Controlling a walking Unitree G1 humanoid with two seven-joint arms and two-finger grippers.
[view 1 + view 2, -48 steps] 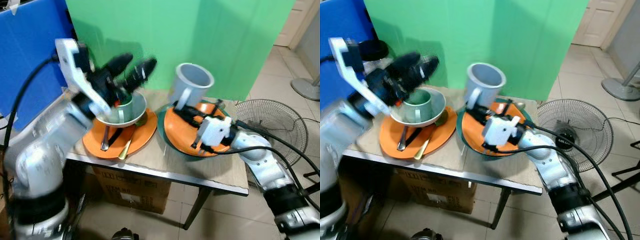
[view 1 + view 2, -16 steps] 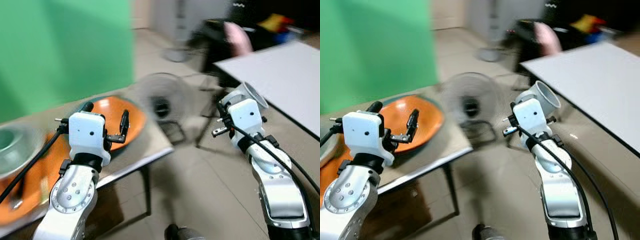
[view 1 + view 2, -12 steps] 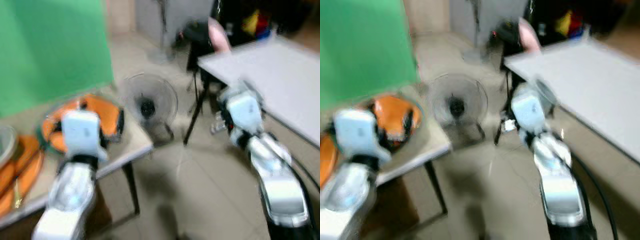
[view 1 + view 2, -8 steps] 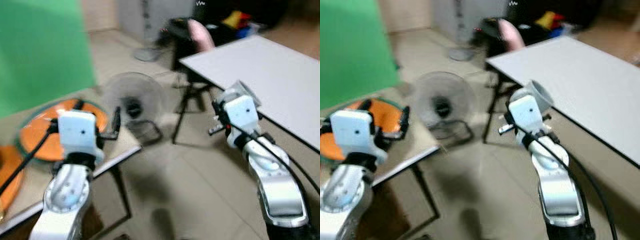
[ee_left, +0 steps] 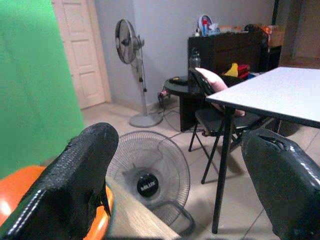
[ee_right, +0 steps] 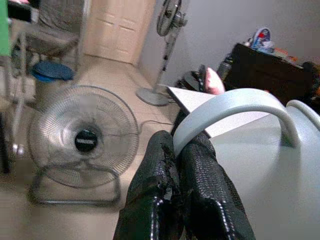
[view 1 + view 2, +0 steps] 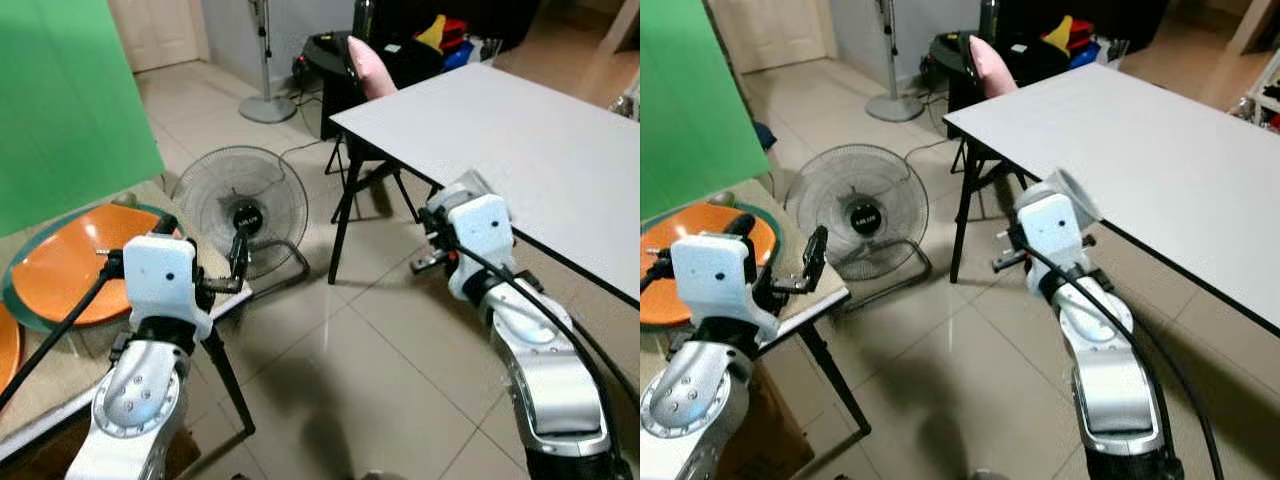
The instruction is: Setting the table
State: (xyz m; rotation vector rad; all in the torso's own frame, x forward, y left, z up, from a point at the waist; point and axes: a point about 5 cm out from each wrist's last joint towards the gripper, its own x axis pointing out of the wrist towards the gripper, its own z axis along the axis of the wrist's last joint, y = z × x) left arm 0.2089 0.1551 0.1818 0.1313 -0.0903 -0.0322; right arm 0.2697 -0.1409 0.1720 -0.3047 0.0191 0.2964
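On the far left stands a green screen (image 7: 70, 100), and below it an orange plate (image 7: 70, 275) lies on a green-rimmed dish on the wooden tabletop (image 7: 60, 390), near its corner. The left end effector (image 7: 205, 262) is held over that corner, close beside the plate; its two black fingers (image 5: 75, 187) stand wide apart and hold nothing.

Next, on the tiled floor (image 7: 340, 350), a floor fan (image 7: 240, 213) with a round wire cage stands just beside the wooden tabletop. Behind it, further back, there is a standing fan (image 7: 265, 60) near a white door (image 5: 85, 55).

More to the right, a black chair with a pink cushion (image 7: 368, 65) is pushed to the end of a large white tabletop (image 7: 520, 140), which has black legs.

The right end effector (image 6: 187, 165) is raised in front of the near edge of this white tabletop. Its fingers are pressed together on the curved handle of a white mug (image 7: 1068, 195), so the mug hangs in the air, tilted, just beside the edge of the white tabletop and not touching it. In the right wrist view the handle arches over the fingertips (image 6: 200, 150) and the mug body is to one side.
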